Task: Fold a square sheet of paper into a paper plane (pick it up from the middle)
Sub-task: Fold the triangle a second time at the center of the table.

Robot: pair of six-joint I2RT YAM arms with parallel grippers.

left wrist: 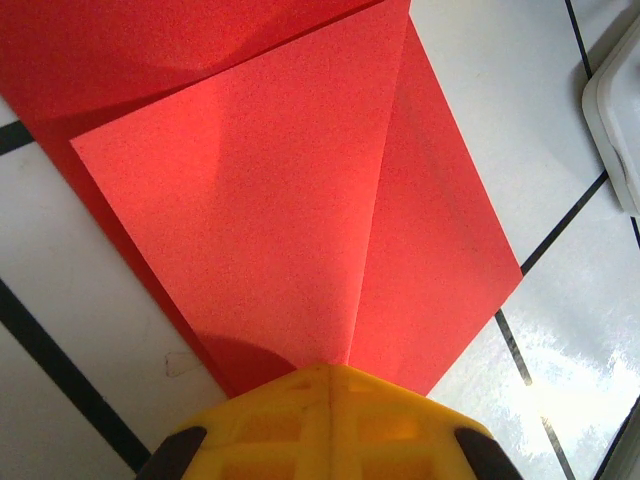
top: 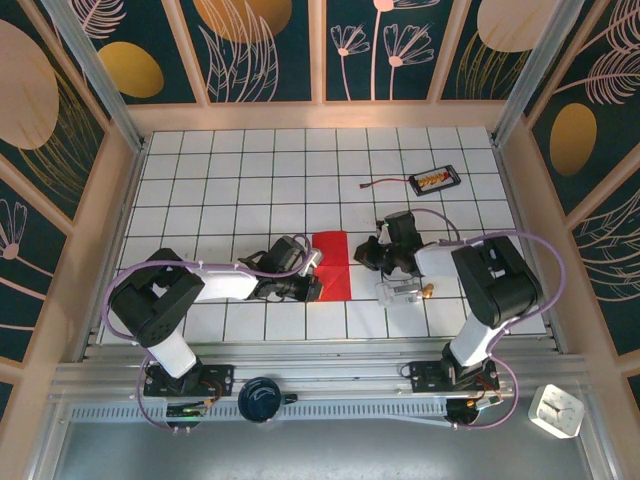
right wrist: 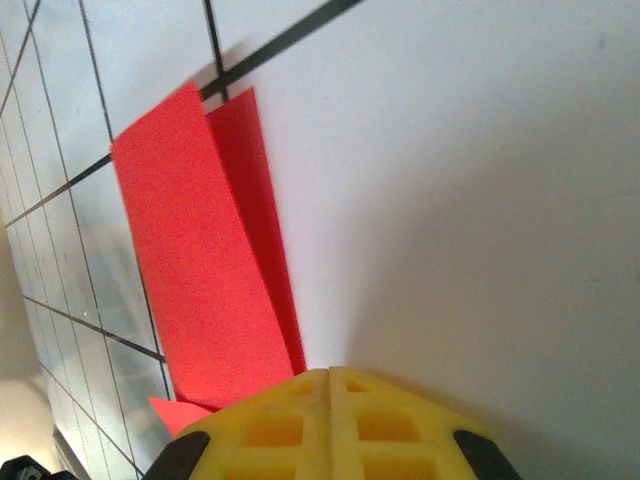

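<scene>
The square sheet of paper [top: 335,250] is bright red and lies on the tiles, folded to a rectangle. In the left wrist view the paper [left wrist: 300,190] has a diagonal flap, and its crease runs down to my left gripper [left wrist: 335,366]. That gripper is shut, its yellow tips resting on the paper's near edge [top: 316,287]. My right gripper [right wrist: 330,371] is also shut, its tips at the paper's right edge [top: 366,255]. There the paper [right wrist: 190,260] has its upper layer slightly lifted. Nothing shows between either pair of jaws.
A small black tray with a cable [top: 435,180] sits at the back right. A clear plastic piece [top: 400,292] lies just under the right wrist. A pale rounded edge [left wrist: 615,120] stands to the right of the paper. Wooden walls ring the tiled table [top: 230,170].
</scene>
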